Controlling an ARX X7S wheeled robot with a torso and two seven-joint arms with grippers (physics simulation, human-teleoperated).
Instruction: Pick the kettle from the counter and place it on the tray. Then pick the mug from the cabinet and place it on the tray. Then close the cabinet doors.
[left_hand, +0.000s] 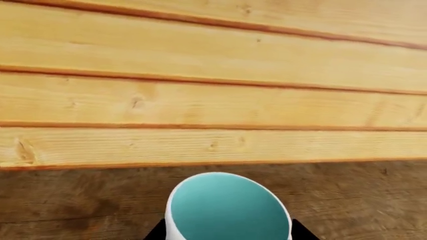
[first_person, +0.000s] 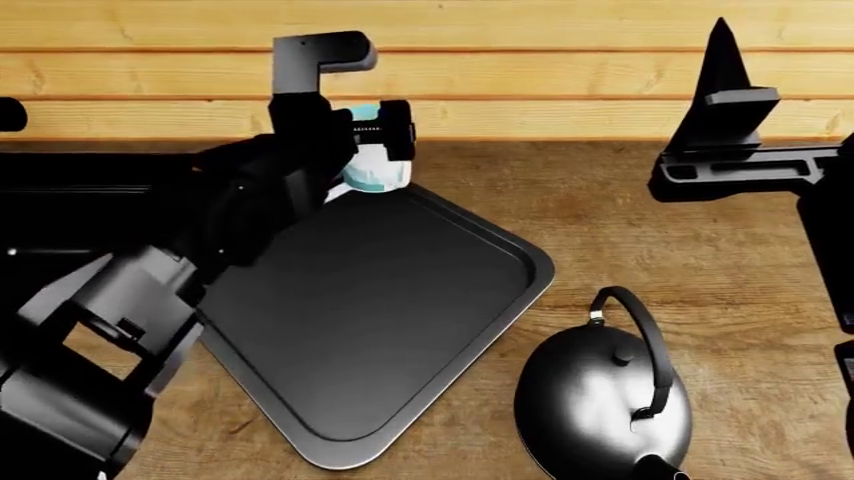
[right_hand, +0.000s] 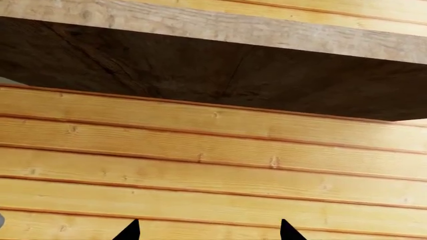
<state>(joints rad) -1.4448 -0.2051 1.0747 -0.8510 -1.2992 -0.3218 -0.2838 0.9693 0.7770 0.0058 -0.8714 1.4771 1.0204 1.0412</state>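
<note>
Head view: your left pincer (first_person: 378, 135) grips the mug (first_person: 372, 172) at the tray's (first_person: 501, 245) upper corner; lower it onto the tray. Kettle (first_person: 601, 405) sits off-tray; right pincer (first_person: 722, 60) open.

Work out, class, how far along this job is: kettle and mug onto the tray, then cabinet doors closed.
Nothing looks finished: the kettle sits on the counter beside the tray, not on it. In hand: the left gripper holds the mug at the tray's far corner. Left: mug down, kettle onto tray, doors closed; no cabinet doors are in view.
</note>
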